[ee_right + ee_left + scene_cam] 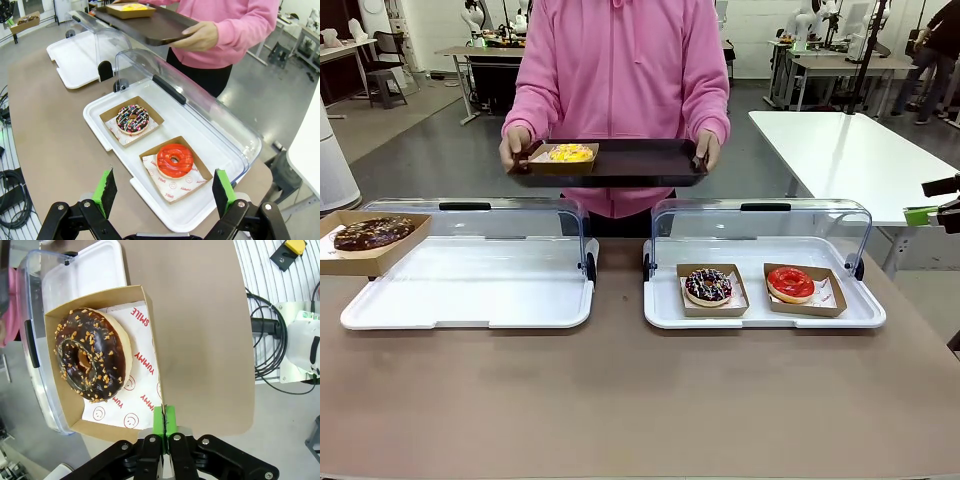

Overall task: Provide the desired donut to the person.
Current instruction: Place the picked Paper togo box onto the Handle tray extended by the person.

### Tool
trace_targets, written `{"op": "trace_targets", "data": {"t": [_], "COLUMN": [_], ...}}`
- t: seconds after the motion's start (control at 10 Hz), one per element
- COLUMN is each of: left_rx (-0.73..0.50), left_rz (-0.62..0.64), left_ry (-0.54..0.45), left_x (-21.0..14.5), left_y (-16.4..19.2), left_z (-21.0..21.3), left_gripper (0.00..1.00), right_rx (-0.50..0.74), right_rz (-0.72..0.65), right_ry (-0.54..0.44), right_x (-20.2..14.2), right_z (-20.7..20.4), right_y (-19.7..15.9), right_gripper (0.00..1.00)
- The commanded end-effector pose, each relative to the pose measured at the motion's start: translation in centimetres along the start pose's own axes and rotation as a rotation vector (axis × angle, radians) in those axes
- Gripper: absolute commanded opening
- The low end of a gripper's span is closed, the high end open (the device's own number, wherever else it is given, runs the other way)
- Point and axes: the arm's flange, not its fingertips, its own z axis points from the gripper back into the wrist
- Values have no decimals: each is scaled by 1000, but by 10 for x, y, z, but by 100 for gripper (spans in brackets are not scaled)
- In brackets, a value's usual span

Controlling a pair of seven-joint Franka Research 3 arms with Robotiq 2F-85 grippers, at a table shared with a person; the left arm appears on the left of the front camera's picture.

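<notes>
**Now: left pincer point(164, 415) clamped on the chocolate donut's box**

From my left wrist camera I see the green pads pressed together on the wall of a cardboard box point(150, 330). The chocolate donut point(90, 355), dotted with nut crumbs, lies just beyond the fingertips on printed paper inside that box. Past the box sits the left white case point(470, 290), its clear lid up, resting on the desk point(620, 400).

My right pincer point(164, 192) is spread wide, nothing between its pads. Directly ahead of it, in the right white case point(100, 117), a red donut point(174, 160) lies nearest the fingers and a sprinkled donut point(132, 119) sits farther off, each in its own box.

Well beyond both pincers, across the desk, the person point(620, 90) in the pink hoodie holds a dark tray point(640, 165) in both hands. A yellow donut point(570, 153) sits in a box at one end of it.
</notes>
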Motion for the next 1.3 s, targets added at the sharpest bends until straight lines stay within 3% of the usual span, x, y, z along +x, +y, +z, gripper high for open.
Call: {"op": "trace_targets", "data": {"t": [0.0,1.2], "left_rx": [17,0], "left_rz": [12,0], "left_ry": [14,0], "left_x": [0,0], "left_y": [1,0], "left_z": [1,0], "left_gripper": [0,1], "right_rx": [10,10], "right_rz": [3,3], "right_ry": [-27,-27], "right_x": [-1,-1], "right_z": [-4,-4], "right_y": [-2,-2], "right_gripper": [100,100]}}
